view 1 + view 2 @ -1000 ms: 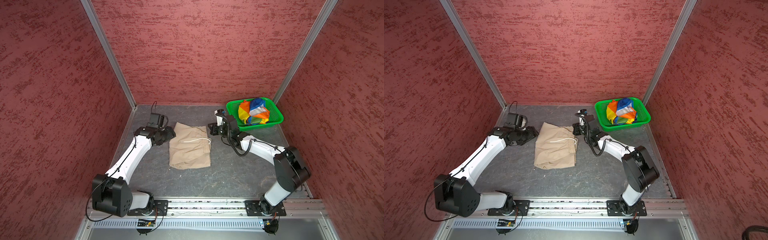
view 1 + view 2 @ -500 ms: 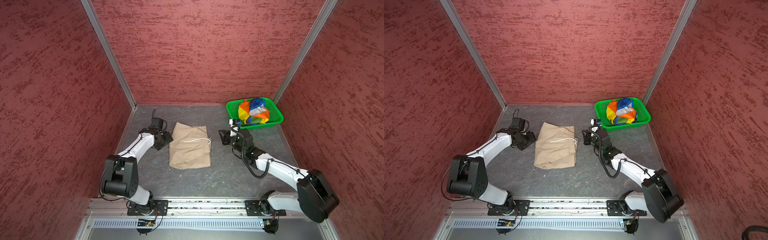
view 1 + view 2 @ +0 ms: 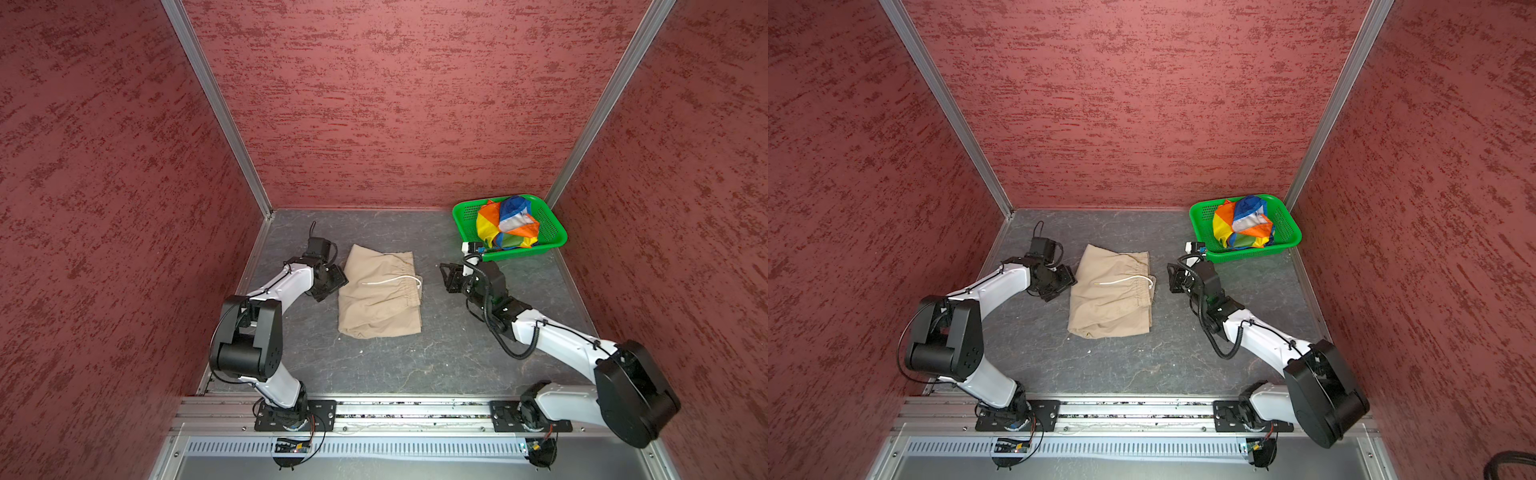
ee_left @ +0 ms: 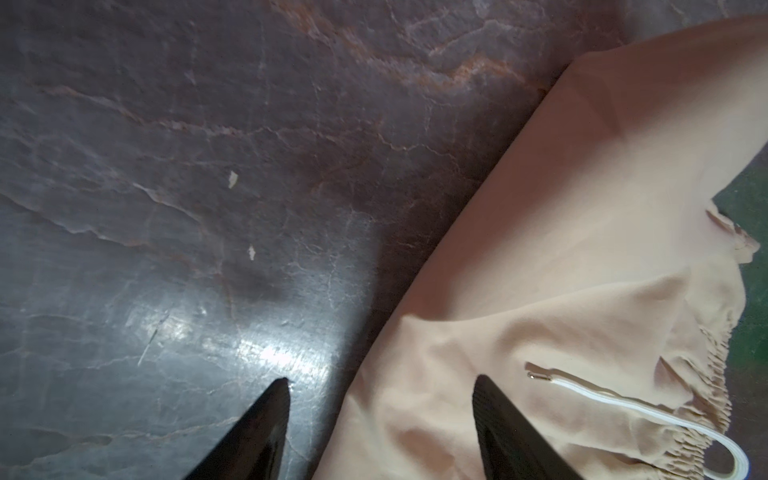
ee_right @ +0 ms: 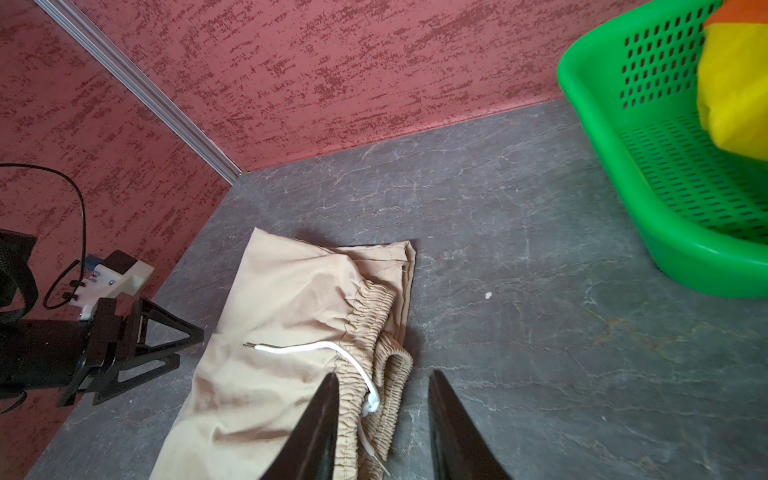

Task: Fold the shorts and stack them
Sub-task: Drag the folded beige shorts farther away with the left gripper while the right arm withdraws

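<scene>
Beige shorts (image 3: 380, 295) (image 3: 1111, 297) are recorded folded into a rough rectangle. They lie flat on the grey stone-patterned tabletop (image 3: 415, 365), between the two arms.

The gathered waistband (image 3: 409, 286) is turned toward the right arm's side. The white drawstring (image 3: 392, 279) lies loose across the top layer.

Rainbow-striped shorts (image 3: 507, 222) are bundled unfolded inside the green perforated basket (image 3: 555, 232). The basket stands at the far right corner, well apart from the beige pair.

The left gripper (image 3: 332, 280) (image 4: 380, 380) is seen just beside the left edge of the beige shorts. Its fingers (image 4: 257, 432) are spread, one over bare table and one over the cloth edge, and nothing is gripped.

The right gripper (image 3: 449, 278) (image 5: 382, 376) is placed near the waistband side, apart from the cloth in both top views. Its jaws are parted and nothing is held.
</scene>
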`<action>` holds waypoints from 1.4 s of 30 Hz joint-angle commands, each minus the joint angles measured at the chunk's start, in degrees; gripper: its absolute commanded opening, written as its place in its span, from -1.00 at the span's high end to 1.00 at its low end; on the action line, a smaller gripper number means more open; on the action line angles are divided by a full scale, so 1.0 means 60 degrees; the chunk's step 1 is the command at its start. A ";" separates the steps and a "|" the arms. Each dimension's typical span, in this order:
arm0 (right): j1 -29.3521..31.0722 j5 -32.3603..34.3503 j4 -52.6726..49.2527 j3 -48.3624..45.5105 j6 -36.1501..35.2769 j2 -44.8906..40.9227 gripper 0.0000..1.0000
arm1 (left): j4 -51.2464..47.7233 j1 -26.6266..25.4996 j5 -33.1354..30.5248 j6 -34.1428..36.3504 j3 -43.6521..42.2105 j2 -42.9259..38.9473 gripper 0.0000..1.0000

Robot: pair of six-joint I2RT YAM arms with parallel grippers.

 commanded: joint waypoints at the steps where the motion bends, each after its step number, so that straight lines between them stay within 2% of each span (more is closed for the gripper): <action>1: -0.0029 0.0378 0.0108 -0.0281 0.0227 -0.0037 0.24 | 0.0334 -0.0097 -0.0059 0.0051 -0.0147 0.0127 -0.41; 9: -0.0031 0.0452 0.0310 -0.0386 0.0270 -0.0036 0.21 | 0.0626 -0.0275 -0.0001 0.0018 -0.0335 0.0525 -0.41; 13: -0.0048 0.0447 0.0310 -0.0358 0.0270 0.0089 0.21 | 0.0830 -0.0384 0.0053 -0.0033 -0.0275 0.0838 -0.27; 17: -0.0047 0.0429 0.0306 -0.0357 0.0281 0.0151 0.21 | 0.0912 -0.0393 0.0017 -0.0083 -0.0070 0.1176 0.06; 22: -0.0053 0.0498 0.0339 -0.0402 0.0275 0.0198 0.21 | 0.0945 -0.0356 -0.0187 -0.0132 0.0425 0.1555 0.74; 26: -0.0053 0.0497 0.0299 -0.0416 0.0263 0.0284 0.21 | 0.0863 -0.0193 -0.0290 -0.0169 0.1057 0.1935 0.97; 42: -0.0066 0.0342 0.0413 -0.0333 0.0300 0.1084 0.24 | -0.0036 0.2033 -0.0367 -0.0476 0.4806 0.3130 1.00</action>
